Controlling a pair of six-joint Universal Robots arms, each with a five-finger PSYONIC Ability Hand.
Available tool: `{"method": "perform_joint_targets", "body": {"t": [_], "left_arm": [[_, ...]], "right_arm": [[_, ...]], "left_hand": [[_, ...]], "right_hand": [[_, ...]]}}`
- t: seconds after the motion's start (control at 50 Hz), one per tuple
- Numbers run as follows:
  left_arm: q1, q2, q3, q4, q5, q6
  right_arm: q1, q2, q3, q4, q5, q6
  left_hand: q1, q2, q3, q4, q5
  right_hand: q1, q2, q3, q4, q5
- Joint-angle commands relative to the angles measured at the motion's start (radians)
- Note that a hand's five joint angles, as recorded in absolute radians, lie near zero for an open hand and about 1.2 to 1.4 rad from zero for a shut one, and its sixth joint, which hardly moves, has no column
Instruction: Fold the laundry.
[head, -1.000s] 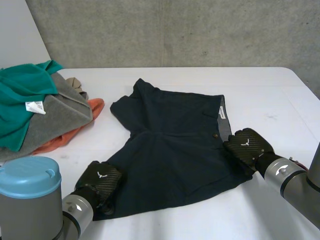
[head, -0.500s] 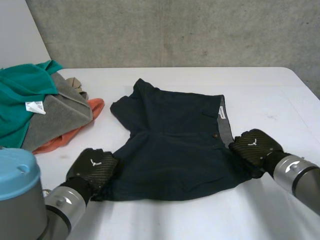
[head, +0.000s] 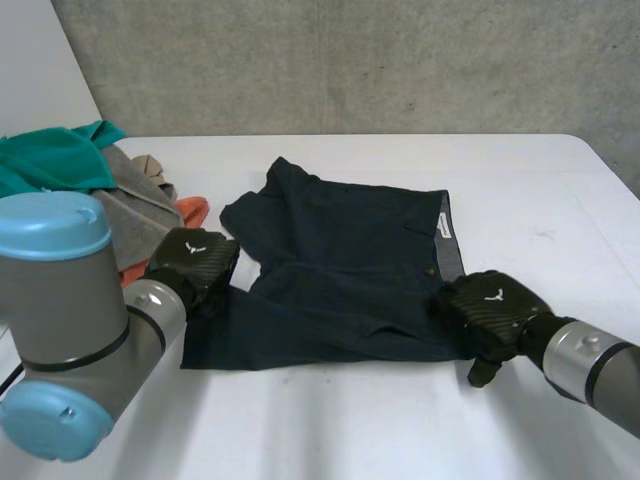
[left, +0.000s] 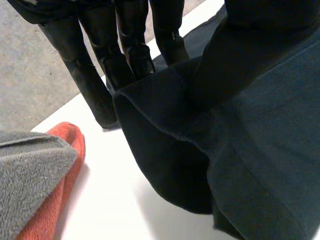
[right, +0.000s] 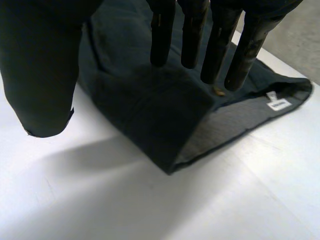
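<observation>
**Desk:** What is on the surface (head: 560, 190)?

**Photographer:** A pair of dark navy shorts (head: 340, 270) lies mid-surface, with the waistband end toward the robot's right and the leg end toward its left. A heap of other laundry sits at the far left. It has a teal garment (head: 50, 160) on top, a grey fleece (head: 130, 215) under it and an orange cloth (head: 192, 210) poking out below.

**Desk:** Where is the left hand?

**Photographer:** The left hand (head: 195, 262) is at the leg end of the shorts, just beside the orange cloth. In the left wrist view its straight fingers (left: 127, 45) stand behind a raised fold of the dark fabric, with the thumb (left: 270, 20) on the fold's other side. The fold is pinched between them.

**Desk:** And the right?

**Photographer:** The right hand (head: 490, 308) is at the near corner of the waistband end. In the right wrist view its fingers (right: 162, 35) are straight, tips down at the cloth. The thumb (right: 40, 75) hangs apart over bare surface, so the hand clamps nothing. Below the fingertips the corner shows a strip of grey lining (right: 235, 120), a white label (right: 279, 104) and a small button (right: 218, 91).
</observation>
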Motion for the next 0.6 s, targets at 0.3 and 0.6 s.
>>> {"method": "perform_joint_targets", "body": {"t": [0.3, 0.6], "left_arm": [[-0.03, 0.078, -0.05, -0.135, 0.005, 0.001], [-0.262, 0.187, -0.222, -0.436, 0.019, 0.049]], "right_arm": [[0.081, 0.029, -0.069, -0.142, 0.255, -0.023], [-0.029, -0.183, -0.054, 0.549, 0.256, -0.398]], "left_hand": [[0.278, 0.201, 0.209, 0.199, 0.216], [0.278, 0.201, 0.209, 0.199, 0.216]], "right_hand": [[1.006, 0.975, 0.98, 0.989, 0.986], [1.006, 0.975, 0.98, 0.989, 0.986]]}}
